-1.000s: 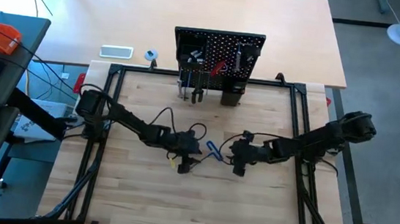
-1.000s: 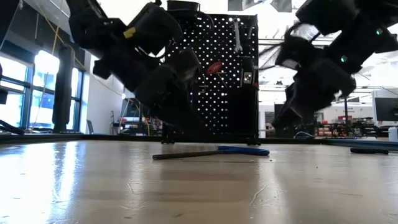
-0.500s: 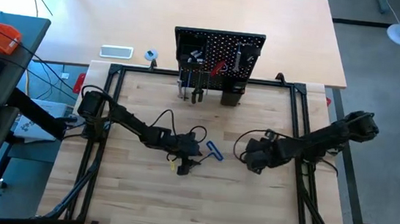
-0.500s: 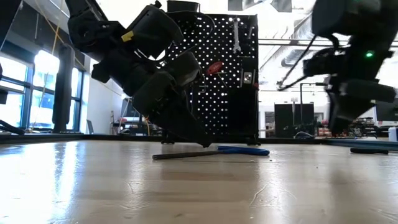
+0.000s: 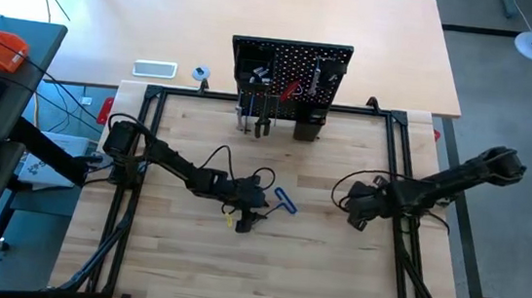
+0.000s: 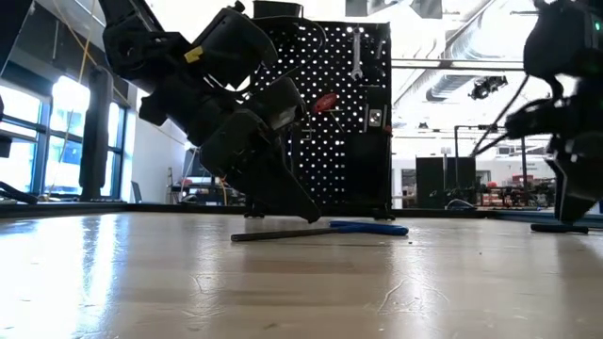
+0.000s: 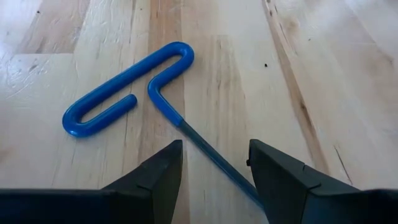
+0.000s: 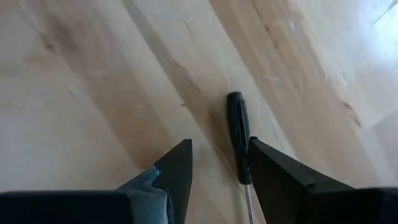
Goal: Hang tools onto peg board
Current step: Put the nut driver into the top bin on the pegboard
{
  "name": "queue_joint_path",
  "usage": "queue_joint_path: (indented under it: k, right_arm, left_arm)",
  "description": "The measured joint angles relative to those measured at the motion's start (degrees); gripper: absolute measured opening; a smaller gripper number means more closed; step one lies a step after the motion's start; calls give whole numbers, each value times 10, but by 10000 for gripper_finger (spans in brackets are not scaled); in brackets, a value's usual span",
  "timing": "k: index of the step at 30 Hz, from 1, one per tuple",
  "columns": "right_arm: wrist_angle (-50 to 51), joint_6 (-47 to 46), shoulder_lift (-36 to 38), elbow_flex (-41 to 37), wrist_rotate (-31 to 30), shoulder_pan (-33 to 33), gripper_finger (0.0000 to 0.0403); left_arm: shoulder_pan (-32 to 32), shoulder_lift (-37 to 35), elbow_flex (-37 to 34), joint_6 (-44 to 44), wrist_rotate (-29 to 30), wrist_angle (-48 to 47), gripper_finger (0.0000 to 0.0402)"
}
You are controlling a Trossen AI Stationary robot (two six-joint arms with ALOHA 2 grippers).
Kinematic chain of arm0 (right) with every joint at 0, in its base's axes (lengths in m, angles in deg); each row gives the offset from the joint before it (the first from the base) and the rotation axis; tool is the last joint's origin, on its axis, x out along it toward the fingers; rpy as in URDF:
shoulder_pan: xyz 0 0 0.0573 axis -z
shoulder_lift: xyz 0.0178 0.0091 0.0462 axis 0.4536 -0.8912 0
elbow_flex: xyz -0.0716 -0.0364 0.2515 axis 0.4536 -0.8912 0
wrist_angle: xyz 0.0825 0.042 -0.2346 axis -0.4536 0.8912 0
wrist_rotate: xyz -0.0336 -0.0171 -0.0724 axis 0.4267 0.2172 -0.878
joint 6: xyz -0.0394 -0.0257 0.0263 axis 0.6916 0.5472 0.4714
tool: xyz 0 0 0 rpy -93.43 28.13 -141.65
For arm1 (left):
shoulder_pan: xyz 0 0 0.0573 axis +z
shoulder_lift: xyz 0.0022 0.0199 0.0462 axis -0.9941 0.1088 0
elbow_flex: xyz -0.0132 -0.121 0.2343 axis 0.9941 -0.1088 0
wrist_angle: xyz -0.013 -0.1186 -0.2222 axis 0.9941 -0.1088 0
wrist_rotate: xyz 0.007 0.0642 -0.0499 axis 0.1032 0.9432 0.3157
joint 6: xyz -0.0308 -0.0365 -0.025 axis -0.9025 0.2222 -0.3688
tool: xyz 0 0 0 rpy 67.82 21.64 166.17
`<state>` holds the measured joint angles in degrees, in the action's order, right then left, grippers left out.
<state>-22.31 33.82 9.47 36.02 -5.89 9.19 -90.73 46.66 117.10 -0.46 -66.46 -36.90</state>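
**A:** Starting nearest the front edge, where did everything sit relative to the peg board (image 5: 289, 85)?

**B:** The left gripper (image 7: 212, 177) was low over the table (image 5: 186, 269), well in front of the board. Its jaws were apart, straddling the dark shaft of the blue-handled T hex key (image 7: 127, 87), which lay flat on the wood.

**A:** And the right one?

**B:** The right gripper (image 8: 219, 163) was in front of the board too, off towards its right side. Its jaws stood apart, with a slim black pen-like tool (image 8: 239, 135) lying on the table between them; I couldn't tell whether they touched it.

**A:** The board itself?

**B:** It stood upright at the table's far edge, a red-handled screwdriver (image 6: 324, 102) and a silver wrench (image 6: 358, 55) hanging on it.
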Motion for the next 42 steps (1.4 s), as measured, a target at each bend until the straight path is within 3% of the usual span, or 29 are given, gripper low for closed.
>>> queue_joint_path:
  k: [10, 18, 26, 35, 42]
  right_arm:
    - [-89, 5, 24, -78, -19, 39, 137]
    - [-108, 23, 23, -79, -5, 41, 20]
    - [-116, 20, 24, -71, -8, 38, 14]
    - [-83, 62, 24, 16, -23, 34, 5]
    - [-127, 116, 25, 74, -41, 34, 5]
  left_arm:
    - [-3, 0, 0, 0, -1, -1, 177]
    - [-3, 0, 0, 0, 0, 4, 177]
    - [-3, 0, 0, 0, 0, 5, 177]
    - [-1, 0, 0, 0, -1, 54, 177]
    - [8, 0, 0, -1, -19, 107, 177]
